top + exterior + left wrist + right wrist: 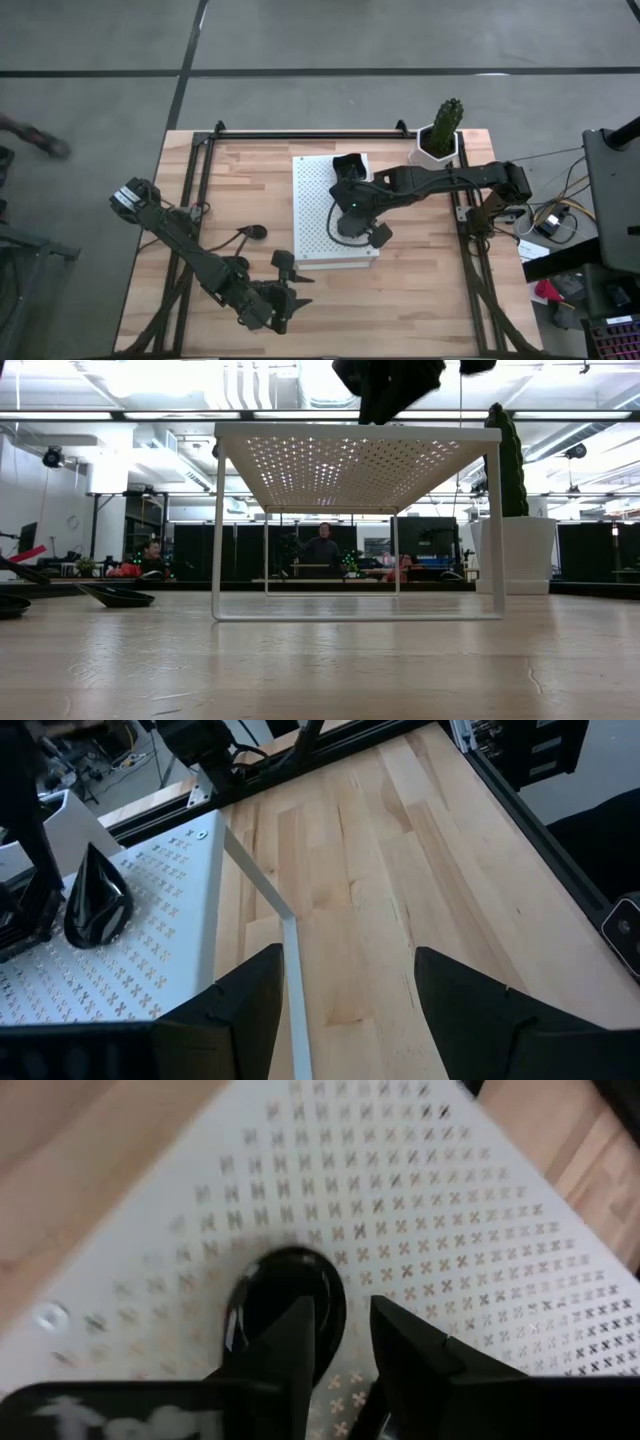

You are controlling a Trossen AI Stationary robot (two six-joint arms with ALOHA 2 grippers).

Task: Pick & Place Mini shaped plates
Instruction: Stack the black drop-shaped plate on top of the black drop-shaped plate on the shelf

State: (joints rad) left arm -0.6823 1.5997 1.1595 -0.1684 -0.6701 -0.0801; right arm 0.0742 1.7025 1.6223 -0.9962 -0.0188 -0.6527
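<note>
Mini shaped plates, small and dark, lie about a raised white perforated board (320, 195). One rounded plate (285, 1300) lies on the board under my right gripper (345, 1350), which is open and points down at it. A teardrop plate (95, 900) sits near the board's near right corner, and a square one (350, 165) at its far edge. Two more (257, 231) (283, 262) rest on the wooden table left of the board. My left gripper (345, 1010) waits open over the table's near side. My right gripper comes from above with its fingers (290, 1355) on either side of the rounded plate's rim (332, 1315). The plate lies flat on the board. I cannot tell whether a finger touches the rim.
A white hexagonal pot with a cactus (440, 135) stands at the table's far right. The board rests on thin white legs (215, 530), with open room under it. Black frame rails (470, 240) run along the table's sides. Bare wood lies right of the board.
</note>
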